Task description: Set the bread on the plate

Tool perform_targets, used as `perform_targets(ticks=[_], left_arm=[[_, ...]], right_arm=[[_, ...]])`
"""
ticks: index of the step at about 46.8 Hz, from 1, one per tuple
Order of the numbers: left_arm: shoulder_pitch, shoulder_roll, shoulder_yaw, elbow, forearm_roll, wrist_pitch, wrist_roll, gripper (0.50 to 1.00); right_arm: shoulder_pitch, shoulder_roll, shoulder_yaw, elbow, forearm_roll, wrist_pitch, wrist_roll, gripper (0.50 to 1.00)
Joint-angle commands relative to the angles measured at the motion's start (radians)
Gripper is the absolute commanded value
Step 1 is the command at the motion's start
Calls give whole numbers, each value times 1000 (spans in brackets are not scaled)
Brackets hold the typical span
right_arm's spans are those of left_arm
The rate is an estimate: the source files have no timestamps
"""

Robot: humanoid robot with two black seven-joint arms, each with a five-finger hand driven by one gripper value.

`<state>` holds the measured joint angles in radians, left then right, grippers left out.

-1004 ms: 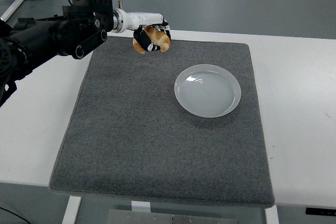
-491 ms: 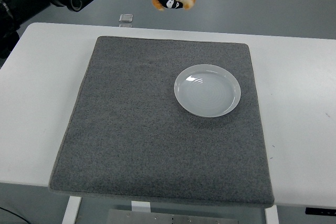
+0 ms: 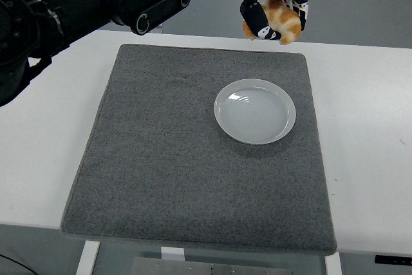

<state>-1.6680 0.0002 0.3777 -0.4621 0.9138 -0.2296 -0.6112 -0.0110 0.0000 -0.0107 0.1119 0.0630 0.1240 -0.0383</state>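
Nearest us, the plate (image 3: pixel 255 111) sits empty on the grey mat (image 3: pixel 161 159) on the table (image 3: pixel 373 127). Beyond its far rim we hold the bread (image 3: pixel 278 20) aloft, left robot hand (image 3: pixel 270 17) curled around it; the plate lies nearer and below.

Golden bread (image 3: pixel 281 21) held aloft; white plate (image 3: pixel 255 111) empty.

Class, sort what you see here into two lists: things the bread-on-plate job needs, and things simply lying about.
Belongs to the job:
- bread, gripped in the left hand, raised beyond the plate
- plate, bare, on the mat

Just there:
- grey mat
- white table
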Motion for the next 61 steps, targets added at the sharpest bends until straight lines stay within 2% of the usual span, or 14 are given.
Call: perform_targets(ticks=[1, 9, 22, 37, 61], left_arm=[[31, 0, 35, 5, 30, 27, 0, 500], [83, 0, 78, 19, 45, 78, 0, 500], [137, 0, 81, 0, 51, 108, 0, 500], [185, 0, 81, -85, 50, 121, 0, 500], [258, 0, 82, -62, 92, 125, 0, 500]], right_arm=[[0, 0, 0, 0, 0, 0, 0, 952], [0, 0, 0, 0, 0, 0, 0, 952], [-1, 0, 0, 0, 0, 0, 0, 952], [-1, 0, 0, 0, 0, 0, 0, 952], [-4, 0, 0, 0, 0, 0, 0, 952]])
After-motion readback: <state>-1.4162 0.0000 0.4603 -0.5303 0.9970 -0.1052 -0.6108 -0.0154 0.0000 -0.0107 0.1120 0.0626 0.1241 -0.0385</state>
